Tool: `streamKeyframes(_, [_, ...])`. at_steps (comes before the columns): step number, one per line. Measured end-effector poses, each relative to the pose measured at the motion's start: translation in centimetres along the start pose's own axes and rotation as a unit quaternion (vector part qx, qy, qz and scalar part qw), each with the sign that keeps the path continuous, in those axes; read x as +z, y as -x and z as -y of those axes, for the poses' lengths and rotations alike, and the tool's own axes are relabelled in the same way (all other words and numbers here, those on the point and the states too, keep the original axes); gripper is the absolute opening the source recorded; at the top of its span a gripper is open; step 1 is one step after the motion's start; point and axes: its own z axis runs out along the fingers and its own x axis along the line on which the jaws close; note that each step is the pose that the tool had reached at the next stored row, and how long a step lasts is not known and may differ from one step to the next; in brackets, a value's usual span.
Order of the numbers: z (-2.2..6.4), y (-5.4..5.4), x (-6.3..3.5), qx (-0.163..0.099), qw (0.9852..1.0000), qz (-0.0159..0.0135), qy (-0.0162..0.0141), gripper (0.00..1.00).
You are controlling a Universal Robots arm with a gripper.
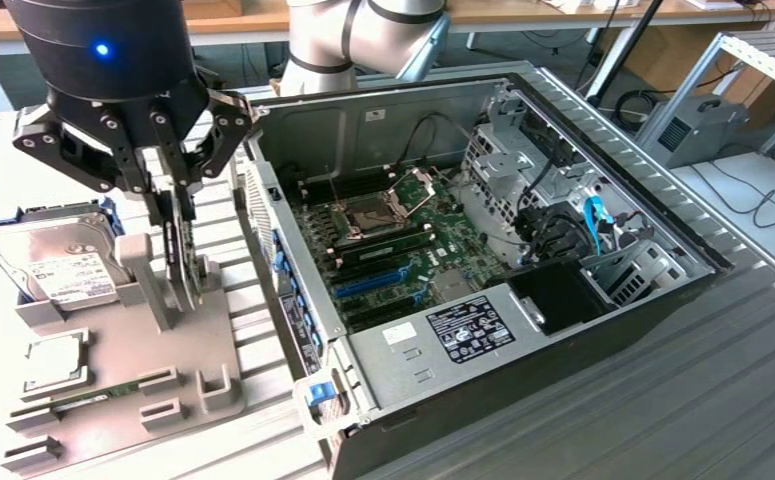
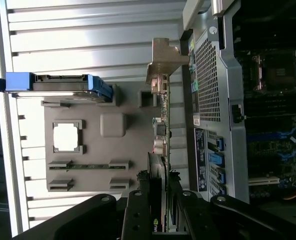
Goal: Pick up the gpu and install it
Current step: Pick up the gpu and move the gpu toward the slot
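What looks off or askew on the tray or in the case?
Nothing stands out. The gpu hangs upright above the tray, end effector closed on it; hard drive seated; open case looks undamaged.

The computer case (image 1: 270, 235) is seen open above the slots (image 1: 367, 283) at the frame's centre. Its wall is found just right of the gpu (image 1: 187, 262), which is clamped upright by the gripper (image 1: 174, 200). The left is crowded by the hard drive (image 1: 54, 268), the case's right side by cables (image 1: 567, 230).
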Motion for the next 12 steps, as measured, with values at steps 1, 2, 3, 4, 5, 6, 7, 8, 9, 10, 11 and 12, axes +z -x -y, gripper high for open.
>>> streamKeyframes(1, [0.0, 0.0, -0.08, 0.0, 1.0, 0.0, 0.0, 0.26])
streamKeyframes(2, [0.0, 0.0, -0.14, 0.0, 1.0, 0.0, 0.0001, 0.26])
streamKeyframes(3, [-0.01, 0.0, -0.22, 0.0, 1.0, 0.0, 0.0001, 0.26])
streamKeyframes(4, [-0.01, 0.0, -0.3, 0.0, 1.0, 0.0, 0.0001, 0.26])
streamKeyframes(5, [-0.02, 0.0, -0.41, 0.0, 1.0, 0.0, 0.0002, 0.26])
streamKeyframes(6, [-0.02, 0.0, -0.54, 0.0, 1.0, 0.0, 0.0003, 0.26])
streamKeyframes(7, [-0.02, 0.0, -0.62, 0.0, 1.0, 0.0, 0.0003, 0.26])
streamKeyframes(8, [-0.02, 0.0, -0.7, 0.0, 1.0, 0.0, 0.0003, 0.26])
streamKeyframes(9, [-0.03, 0.0, -0.81, 0.0, 1.0, 0.0, 0.0004, 0.26])
streamKeyframes(10, [-0.04, 0.0, -1.0, 0.0, 1.0, 0.0, 0.0004, 0.26])
streamKeyframes(11, [-0.04, 0.0, -1.19, 0.0, 1.0, 0.0, 0.0004, 0.26])
streamKeyframes(12, [-0.05, 0.0, -1.33, 0.0, 1.0, 0.0, 0.0004, 0.26])
